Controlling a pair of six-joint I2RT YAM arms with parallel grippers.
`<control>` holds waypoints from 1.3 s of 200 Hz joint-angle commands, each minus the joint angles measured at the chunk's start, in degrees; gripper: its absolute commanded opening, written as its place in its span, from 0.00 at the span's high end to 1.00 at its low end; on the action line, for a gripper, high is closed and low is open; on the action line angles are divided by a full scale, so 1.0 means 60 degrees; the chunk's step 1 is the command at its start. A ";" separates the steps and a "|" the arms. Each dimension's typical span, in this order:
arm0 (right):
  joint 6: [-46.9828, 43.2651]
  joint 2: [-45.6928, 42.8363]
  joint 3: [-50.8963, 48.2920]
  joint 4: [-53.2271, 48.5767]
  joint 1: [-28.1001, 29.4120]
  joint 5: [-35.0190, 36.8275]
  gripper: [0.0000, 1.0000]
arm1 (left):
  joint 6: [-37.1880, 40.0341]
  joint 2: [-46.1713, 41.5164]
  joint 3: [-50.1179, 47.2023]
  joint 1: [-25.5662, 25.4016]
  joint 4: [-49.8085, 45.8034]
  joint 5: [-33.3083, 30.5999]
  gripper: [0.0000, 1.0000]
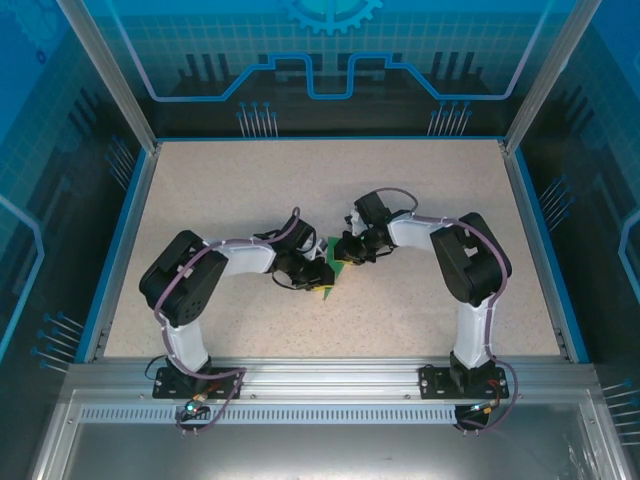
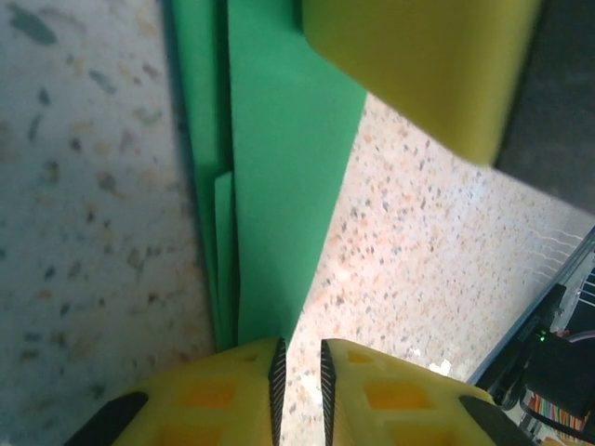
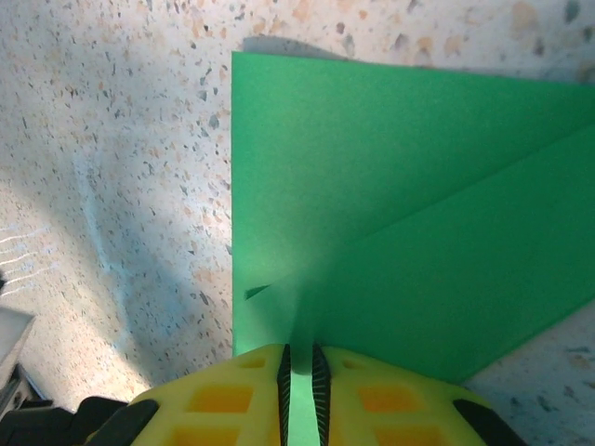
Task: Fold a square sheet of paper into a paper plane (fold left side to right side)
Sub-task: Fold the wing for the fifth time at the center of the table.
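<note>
The square sheet of paper (image 1: 335,265) is a folded green shape at the table's middle, with both grippers meeting over it. In the right wrist view the sheet (image 3: 390,204) shows a diagonal crease, and my right gripper (image 3: 299,358) is slightly open over the sheet, green showing between the pads. In the left wrist view the folded layers (image 2: 279,167) narrow to a point beside my left gripper (image 2: 299,358). Its jaws stand slightly apart, with bare table in the gap. The right gripper's yellow finger (image 2: 418,65) presses on the sheet's far end. From above, my left gripper (image 1: 315,278) and right gripper (image 1: 345,255) nearly touch.
The speckled beige table (image 1: 250,190) is bordered by a blue rim (image 1: 120,250) and aluminium frame posts (image 1: 105,70). Both arm bases are bolted to the metal rail (image 1: 320,375) at the near edge.
</note>
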 commanded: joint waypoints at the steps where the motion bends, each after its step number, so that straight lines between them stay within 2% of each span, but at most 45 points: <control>1: -0.0038 0.0359 0.0029 -0.0715 0.0016 0.0510 0.82 | -0.0088 -0.0794 0.0093 -0.0104 -0.0899 0.0101 0.77; 32: -0.0089 0.0362 0.0099 -0.0744 0.0030 0.0523 0.82 | -0.0397 -0.0976 0.0242 -0.0094 -0.0926 0.0575 0.75; 95: -0.0169 0.0405 0.0144 -0.0883 0.0054 0.0636 0.82 | -0.0676 -0.0254 0.0214 -0.0143 -0.0454 0.1552 0.73; 180: -0.0272 0.0375 0.0188 -0.1066 0.0103 0.0794 0.82 | -0.0444 0.0109 -0.0016 -0.0166 -0.0661 0.0906 0.74; 260: -0.0375 0.0361 0.0247 -0.1235 0.0104 0.0940 0.82 | -0.0537 0.0246 -0.0357 -0.0163 -0.0420 0.0720 0.75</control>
